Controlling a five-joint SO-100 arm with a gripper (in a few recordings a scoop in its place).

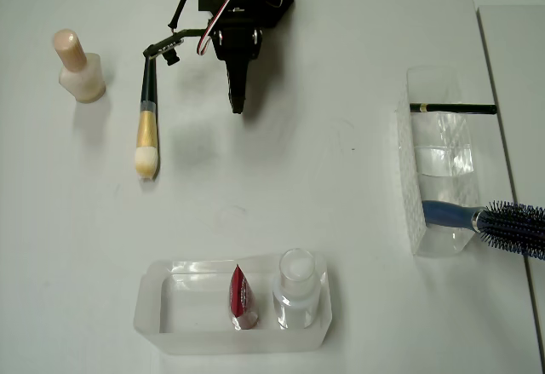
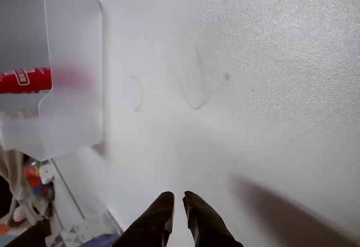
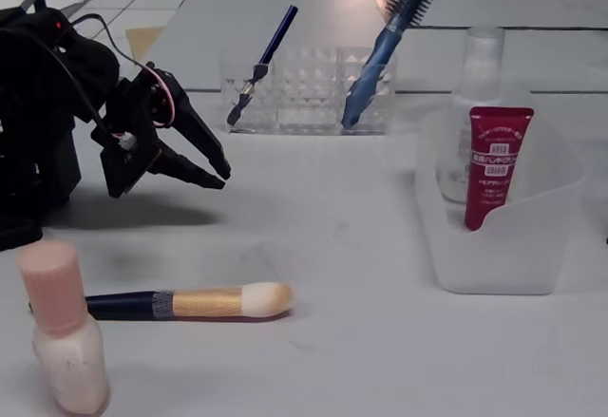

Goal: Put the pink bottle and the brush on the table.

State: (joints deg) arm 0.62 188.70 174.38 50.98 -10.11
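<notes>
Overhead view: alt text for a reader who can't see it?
On the white table, the pink bottle stands upright beside the brush lying flat at upper left; the black arm's empty hand points down between them and two clear trays.

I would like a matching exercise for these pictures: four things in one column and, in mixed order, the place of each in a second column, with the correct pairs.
Things:
1. pink bottle
2. brush
3. red tube
4. blue hairbrush

Places:
A. upright in the frosted tray, beside the clear bottle
B. lying flat on the table
C. standing upright on the table
D. handle in the clear organizer, bristles sticking out

Pairs: 1-C, 2-B, 3-A, 4-D
</notes>
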